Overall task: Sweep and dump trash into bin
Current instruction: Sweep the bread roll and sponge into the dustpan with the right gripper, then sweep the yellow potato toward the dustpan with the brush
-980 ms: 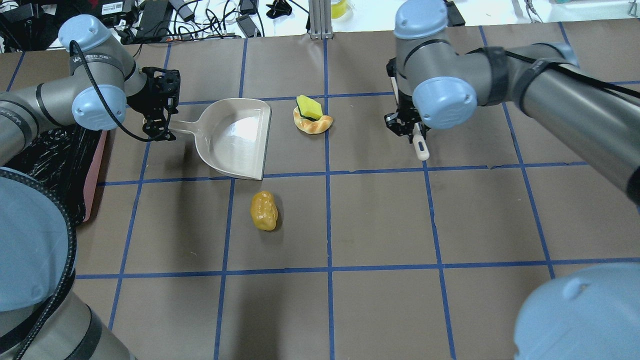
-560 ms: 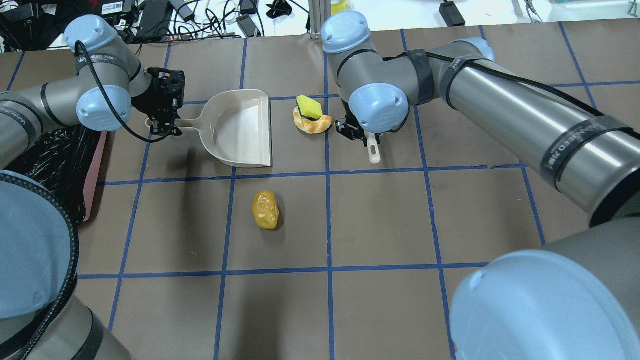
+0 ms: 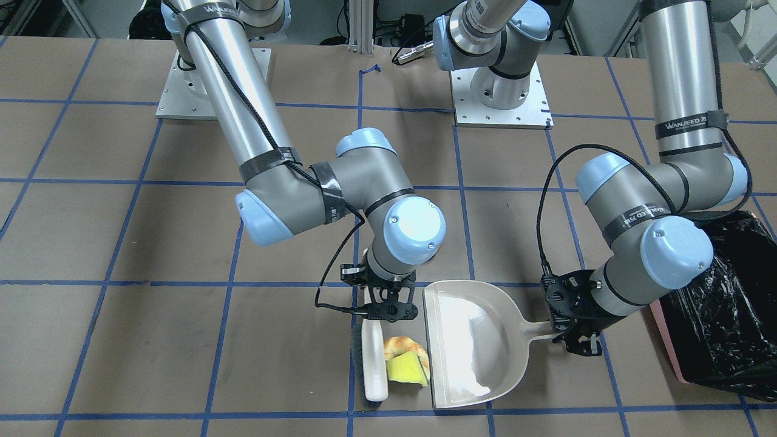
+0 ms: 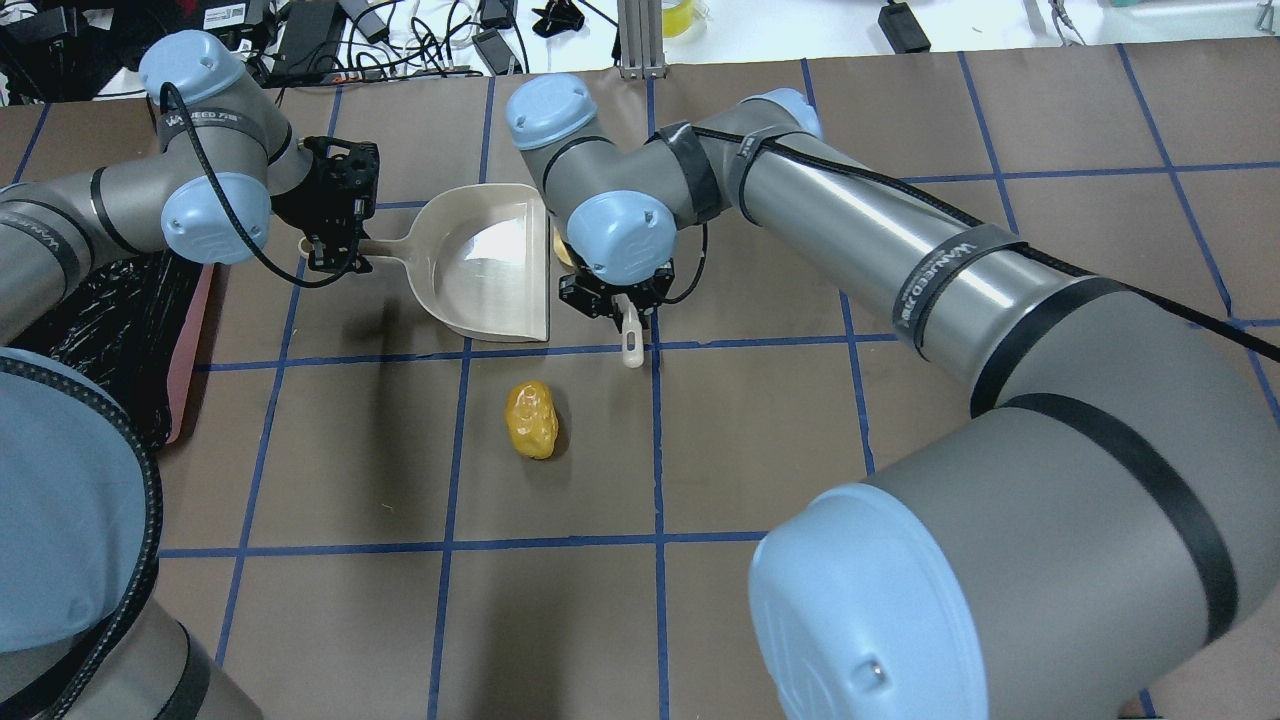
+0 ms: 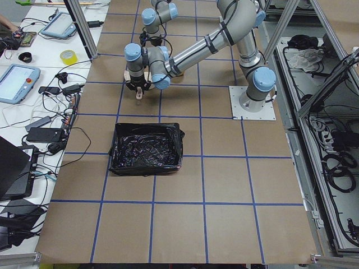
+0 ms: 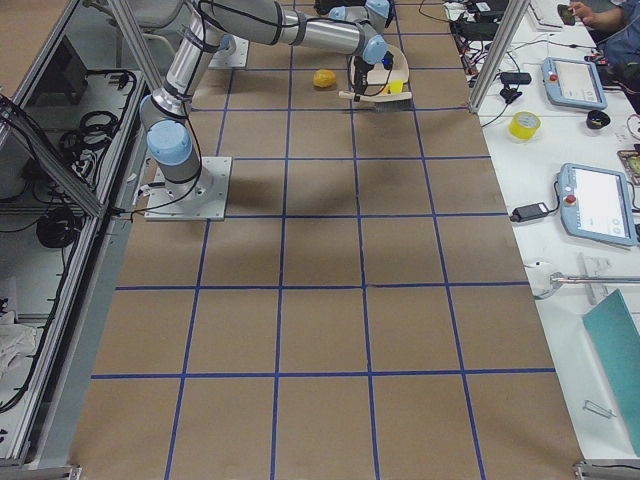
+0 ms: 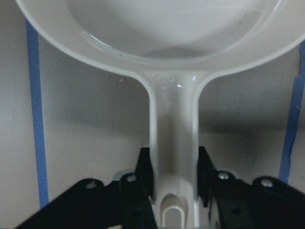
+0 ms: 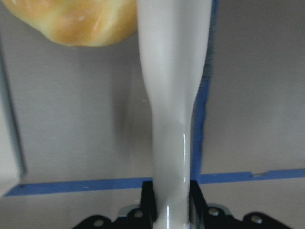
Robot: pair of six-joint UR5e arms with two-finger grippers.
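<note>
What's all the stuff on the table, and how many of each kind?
Toy food: 2, potato and croissant
Dustpan: 1
Brush: 1
Bin: 1
Sponge: 1
Total: 6

Dustpan showing smooth cream plastic, glossy, catching white glare. Brush handle gleaming as smooth white plastic. Potato lump and croissant piece shining like glazed plastic. Bin liner crinkling, glossy black plastic film. Desk looking matt brown, paper-like, carrying smooth blue tape lines. Arm tubes glinting as brushed metal.
</note>
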